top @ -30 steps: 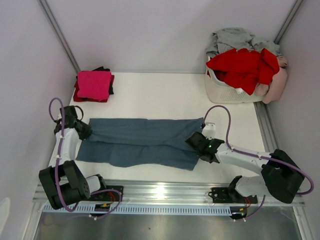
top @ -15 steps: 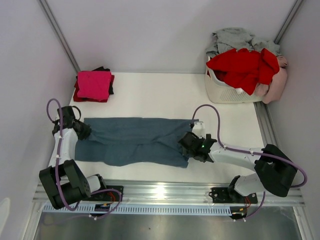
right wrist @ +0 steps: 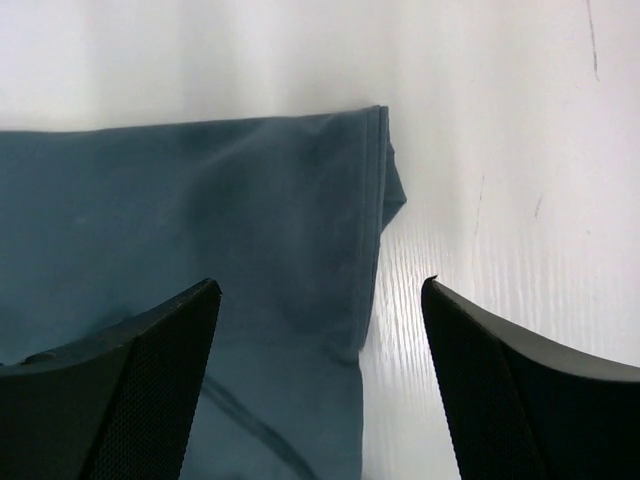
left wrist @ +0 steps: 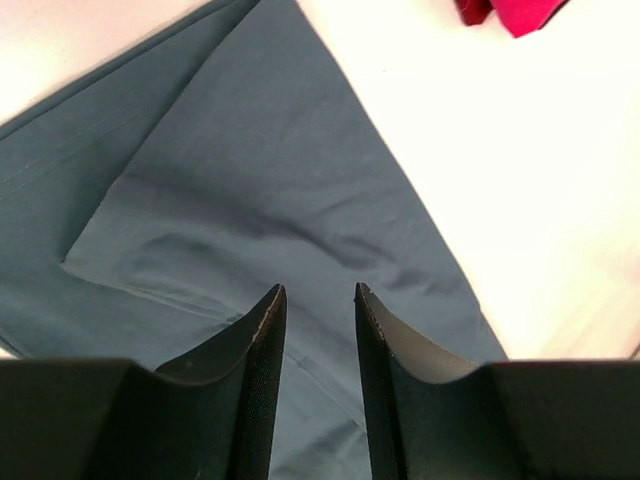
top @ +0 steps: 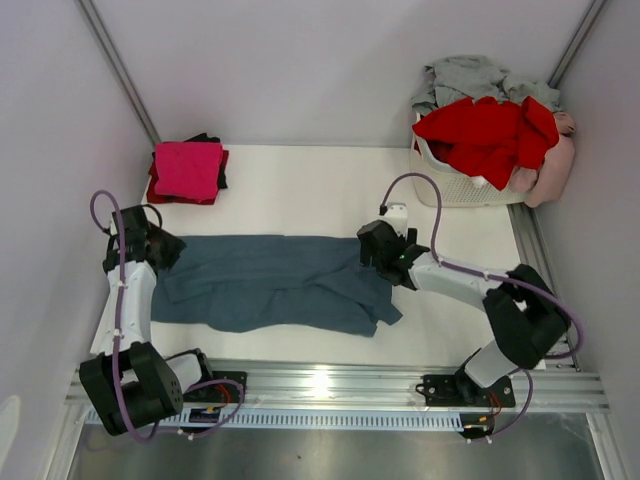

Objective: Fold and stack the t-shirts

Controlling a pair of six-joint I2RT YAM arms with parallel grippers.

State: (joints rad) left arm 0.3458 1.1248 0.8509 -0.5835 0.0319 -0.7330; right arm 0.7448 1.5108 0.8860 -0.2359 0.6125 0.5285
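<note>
Top view, read from the bottom of the frame upward, with both wrist views. At the lower edge we see the two arm bases on a metal rail [top: 320,385]. Above it, on the white table [top: 300,190], the slate blue-grey t-shirt [top: 270,280] lies as a long, rumpled band across the centre-left. The left gripper [top: 155,248] sits at the band's left end. In its wrist view the left gripper [left wrist: 315,292] has its fingers [left wrist: 262,345] close together with a narrow gap, and flat blue cloth [left wrist: 250,180] shows beyond; we see nothing pinched. The right gripper [top: 380,245] stands over the band's upper right corner. In its wrist view the right gripper [right wrist: 320,285] has its jaws spread wide above the shirt's folded edge [right wrist: 200,220], with bare table to the right. Farther up, at the left, a folded magenta t-shirt [top: 187,168] tops a small stack with a black t-shirt [top: 207,138] beneath. In the upper right corner, a white laundry basket [top: 440,185] holds a red t-shirt [top: 485,135], a grey t-shirt [top: 470,75] and a pale pink t-shirt [top: 555,165].
</note>
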